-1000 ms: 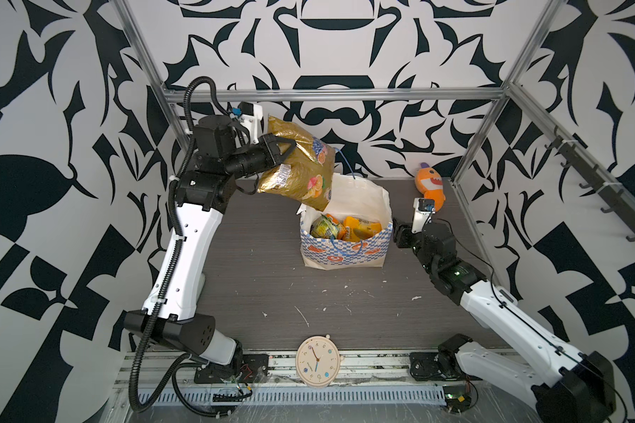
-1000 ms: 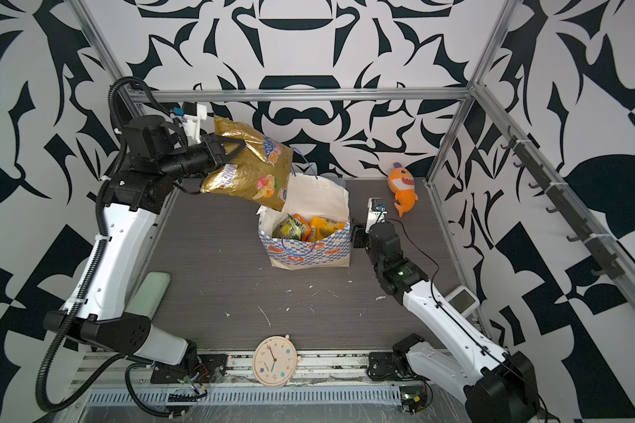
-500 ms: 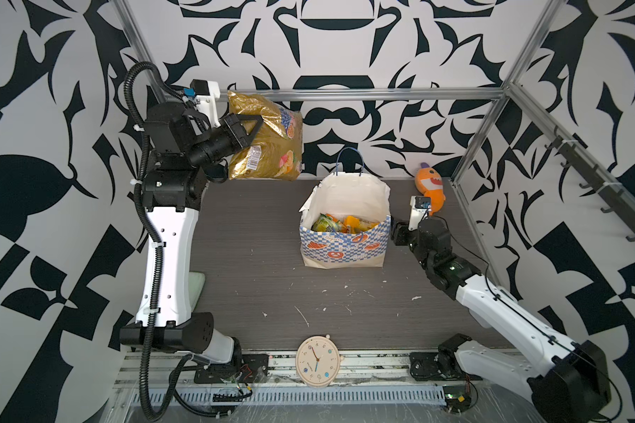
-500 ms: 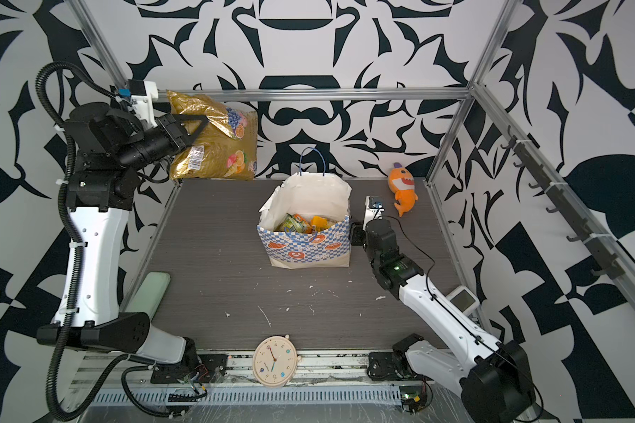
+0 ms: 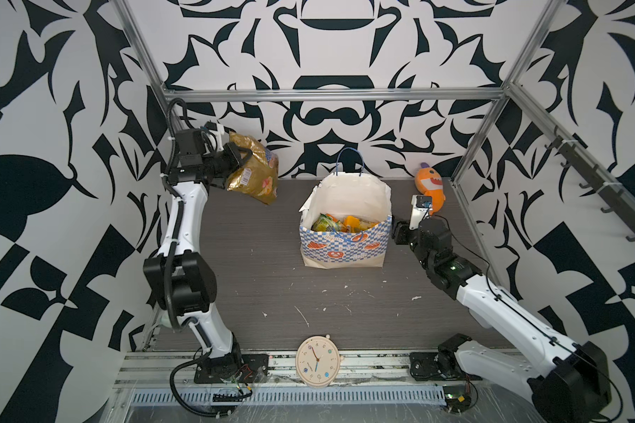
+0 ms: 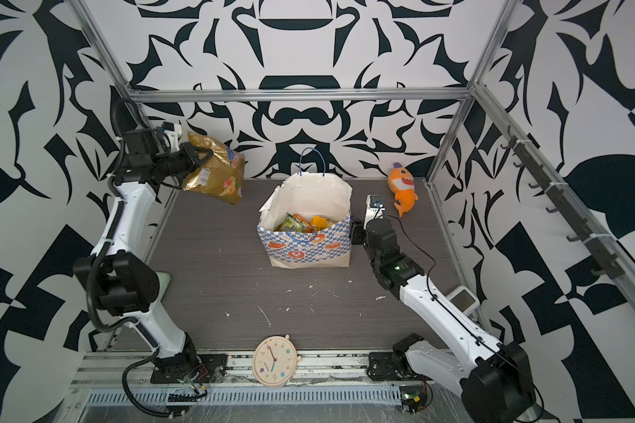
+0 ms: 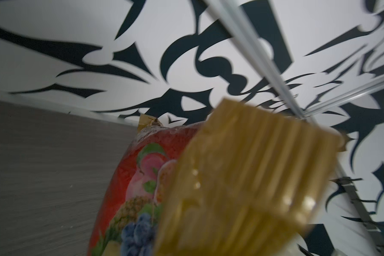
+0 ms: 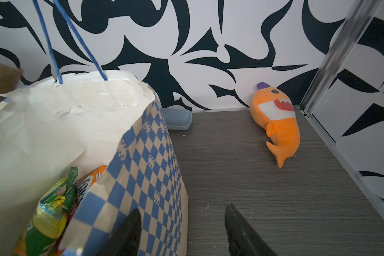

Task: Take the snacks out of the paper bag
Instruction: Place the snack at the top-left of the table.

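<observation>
The paper bag [image 5: 345,241] [image 6: 310,249] stands upright and open mid-table, blue cord handles up. Several snacks [image 5: 340,222] [image 6: 301,223] lie inside it; a green-yellow packet [image 8: 51,212] shows by the near wall. My left gripper [image 5: 241,158] [image 6: 198,160] is shut on the top edge of the large gold packet [image 5: 256,177] [image 6: 219,177], which hangs in the air over the back left of the table. That packet [image 7: 235,177] takes up the lower middle of the left wrist view and hides the fingers. My right gripper [image 5: 396,233] [image 8: 182,223] is open low beside the bag's right wall [image 8: 146,168].
An orange plush shark [image 5: 429,183] [image 8: 277,124] lies at the back right corner. A grey-blue pouch [image 8: 177,118] sits behind the bag by the wall. A round clock [image 5: 316,362] rests on the front rail. Metal frame posts edge the table.
The left arm has swung the gold packet from above the bag away to the left and lowered it toward the back left corner. The right arm has hardly moved.
</observation>
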Robot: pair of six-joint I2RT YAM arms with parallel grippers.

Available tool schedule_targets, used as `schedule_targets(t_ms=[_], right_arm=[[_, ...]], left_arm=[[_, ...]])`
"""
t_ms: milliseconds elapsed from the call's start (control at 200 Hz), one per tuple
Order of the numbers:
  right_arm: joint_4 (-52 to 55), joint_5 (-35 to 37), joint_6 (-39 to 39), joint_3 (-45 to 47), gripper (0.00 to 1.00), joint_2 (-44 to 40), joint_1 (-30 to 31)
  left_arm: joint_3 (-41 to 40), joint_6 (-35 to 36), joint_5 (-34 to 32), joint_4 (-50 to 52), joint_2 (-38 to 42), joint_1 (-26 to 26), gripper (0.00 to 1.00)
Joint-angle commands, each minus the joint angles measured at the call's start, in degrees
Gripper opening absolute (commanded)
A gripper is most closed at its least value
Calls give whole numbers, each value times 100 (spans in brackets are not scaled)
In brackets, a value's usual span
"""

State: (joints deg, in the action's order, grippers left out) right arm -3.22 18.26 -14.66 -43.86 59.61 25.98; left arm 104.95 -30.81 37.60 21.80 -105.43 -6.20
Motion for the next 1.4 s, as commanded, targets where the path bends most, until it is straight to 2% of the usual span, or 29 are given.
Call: schedule_targets(t_ms=[0, 65, 170, 250, 400, 475, 505, 610, 805, 1055, 1105, 1170, 1225, 1335, 1395], right_arm=[[19, 176, 19, -35, 63, -229, 25], [48, 191, 24, -18, 63, -244, 19], [105, 139, 68, -80, 63, -150, 21], [283, 37, 127, -292, 63, 30, 24], [517, -189, 239, -691, 63, 387, 19], [565, -256, 227, -798, 63, 515, 21], [553, -285, 215, -808, 63, 553, 20], [431, -339, 67, -793, 63, 660, 20], [564, -482, -117, -887, 63, 650, 21], [912, -322, 105, -1020, 63, 406, 21], [929, -285, 120, -1011, 63, 346, 21], [929, -271, 125, -990, 63, 293, 17], [905, -279, 121, -960, 63, 264, 21], [842, -305, 41, -910, 63, 294, 20], [847, -361, -6, -914, 63, 309, 19]], left_arm=[[-37, 224, 199, -704, -58, 40, 0], [-191, 61, 236, -967, -255, 89, 0], [-281, -460, 641, -1645, -523, 290, 0], [-381, -653, 635, -2140, -646, 445, 0], [-444, -1471, 747, -2970, -1008, 362, 0], [-463, -2620, 1081, -4004, -1201, 293, 0], [-387, -2789, 1114, -4190, -1249, 294, 0], [78, -2130, 755, -2994, -1521, 294, 0], [23, -2454, 866, -3172, -2116, 257, 0], [1026, -1540, 875, -1599, -2790, 112, 0], [1282, -1272, 859, -1232, -2883, 55, 8], [1747, -755, 778, -507, -3056, -8, 11], [2185, -450, 783, 16, -3273, -62, 20], [3055, 108, 842, 922, -3752, -144, 19], [3312, 271, 831, 1168, -3958, -194, 32]])
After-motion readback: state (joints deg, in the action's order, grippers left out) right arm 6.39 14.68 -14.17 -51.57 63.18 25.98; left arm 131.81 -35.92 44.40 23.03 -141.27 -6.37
